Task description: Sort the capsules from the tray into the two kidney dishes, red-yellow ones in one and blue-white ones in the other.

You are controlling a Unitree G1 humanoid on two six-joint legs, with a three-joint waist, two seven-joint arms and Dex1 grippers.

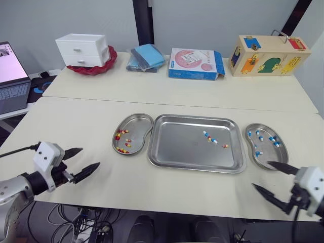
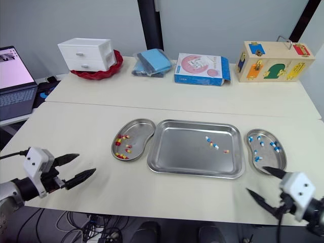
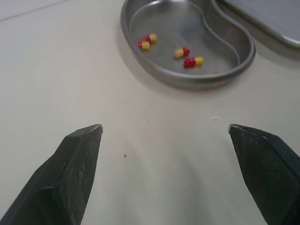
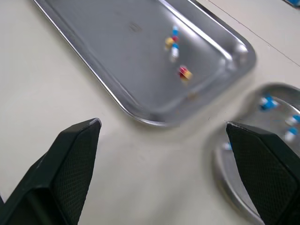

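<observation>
I read the following status from the head and wrist views.

1. Tray. The rectangular stainless steel tray (image 1: pixel 177 149) lies flat at the centre of the cream counter (image 1: pixel 76 116). A few capsules lie in its right half: a small cluster of two blue-white capsules (image 1: pixel 208 136) with a red-yellow one between them, and a second red-yellow capsule (image 1: pixel 225 146) just beside them towards the tray's right rim.

2. Left dish. The stainless steel kidney dish on the left (image 1: pixel 140 123) lies just beside the tray's left edge. It holds several red-yellow capsules (image 1: pixel 118 135), scattered along its left side.

3. Right dish. The stainless steel kidney dish on the right (image 1: pixel 278 157) lies just beside the tray's right edge. It holds several blue-white capsules (image 1: pixel 274 141), spread over its floor.

4. Left hand (image 1: pixel 90 157). It hovers over bare counter, well to the left of the left dish and nearer the front edge. Its two black fingers (image 3: pixel 70 168) stand wide apart and grip nothing. They point towards the left dish.

5. Right hand (image 1: pixel 260 174). It hovers at the front right corner of the counter, near the front end of the right dish. Its two black fingers (image 4: pixel 65 164) stand wide apart and grip nothing. They point towards the tray's front right corner and the right dish.

6. Background. A white drawer unit (image 1: pixel 83 49), a folded blue cloth (image 1: pixel 147 56), a pink and blue box (image 1: pixel 195 63) and a wooden latch box (image 1: pixel 268 55) stand along the far edge of the counter.
</observation>
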